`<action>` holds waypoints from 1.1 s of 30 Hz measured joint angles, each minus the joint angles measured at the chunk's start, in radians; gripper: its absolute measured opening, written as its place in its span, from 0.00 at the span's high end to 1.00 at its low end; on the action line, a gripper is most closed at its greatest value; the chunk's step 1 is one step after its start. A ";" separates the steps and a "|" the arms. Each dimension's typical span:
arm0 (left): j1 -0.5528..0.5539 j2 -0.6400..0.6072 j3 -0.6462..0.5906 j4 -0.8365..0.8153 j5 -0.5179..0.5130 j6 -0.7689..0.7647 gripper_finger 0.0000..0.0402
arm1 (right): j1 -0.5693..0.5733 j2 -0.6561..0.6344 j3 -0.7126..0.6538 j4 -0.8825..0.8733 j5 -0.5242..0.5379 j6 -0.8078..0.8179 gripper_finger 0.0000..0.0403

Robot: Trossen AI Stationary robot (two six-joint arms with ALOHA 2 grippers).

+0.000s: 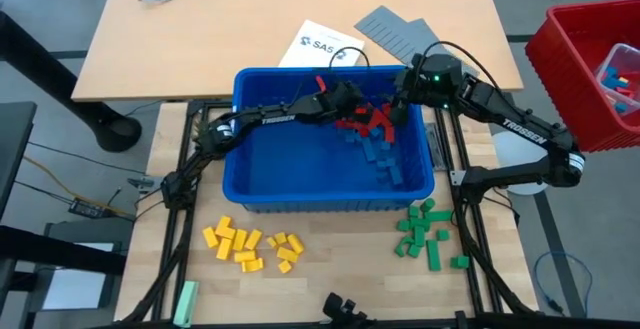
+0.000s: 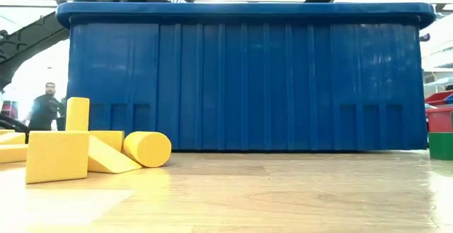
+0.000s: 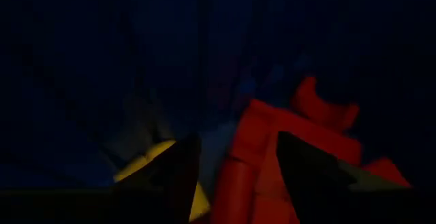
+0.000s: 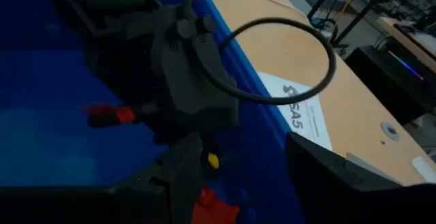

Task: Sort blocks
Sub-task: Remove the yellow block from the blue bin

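Observation:
A blue bin (image 1: 262,184) stands mid-table and holds red blocks (image 1: 358,124) and blue blocks (image 1: 386,157) at its far right. My left gripper (image 1: 352,97) reaches into the bin from the left. It is open low over the red blocks, and one red block (image 3: 248,163) stands between its fingers. A yellow block (image 3: 146,161) lies beside them. My right gripper (image 1: 396,112) hangs open and empty in the bin's far right part, facing the left arm's wrist (image 4: 184,67). Yellow blocks (image 1: 250,244) and green blocks (image 1: 428,229) lie sorted on the table in front of the bin. My left gripper (image 3: 238,183) has the red block between its two fingers, which come down slanting from the table's left. The view is too dark to tell whether the fingertips (image 3: 303,176) touch the block. The block rests among the other red blocks in the bin.
A red crate (image 1: 580,29) with more blocks stands at the right. Grey ridged panels (image 1: 400,31) and a paper sheet (image 1: 318,44) lie behind the bin. A pale green bar (image 1: 186,299) lies at the near left. A person (image 2: 45,109) stands in the room beyond.

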 joint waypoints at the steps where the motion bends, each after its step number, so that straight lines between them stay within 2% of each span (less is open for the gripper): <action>1: 0.001 0.000 0.000 0.000 0.026 0.000 0.50 | 0.000 0.000 -0.008 0.002 0.000 0.000 0.51; 6: 0.003 0.011 0.001 0.015 0.054 0.031 0.50 | 0.000 0.001 -0.043 -0.002 0.000 -0.001 0.51; 11: 0.000 0.009 0.133 -0.097 0.134 0.104 0.50 | 0.000 0.000 -0.043 -0.001 0.000 -0.007 0.51; 14: -0.013 0.004 0.265 -0.255 0.100 0.191 0.50 | 0.000 0.000 -0.043 0.000 0.000 0.006 0.51; 16: -0.026 -0.020 0.316 -0.352 0.016 0.244 0.50 | 0.000 0.000 -0.043 0.000 0.000 0.021 0.51; 19: -0.038 -0.139 0.240 -0.398 -0.056 0.290 0.50 | 0.000 0.000 -0.043 0.007 0.001 0.058 0.51; 25: -0.033 -0.356 0.125 -0.460 -0.090 0.358 0.50 | 0.004 0.023 -0.043 0.107 -0.004 0.204 0.51; 29: -0.034 -0.494 0.018 -0.480 -0.143 0.396 0.50 | 0.021 0.104 -0.038 0.184 -0.034 0.305 0.51; 33: -0.035 -0.664 -0.118 -0.532 -0.239 0.364 0.50 | 0.056 0.242 0.029 0.187 -0.031 0.371 0.51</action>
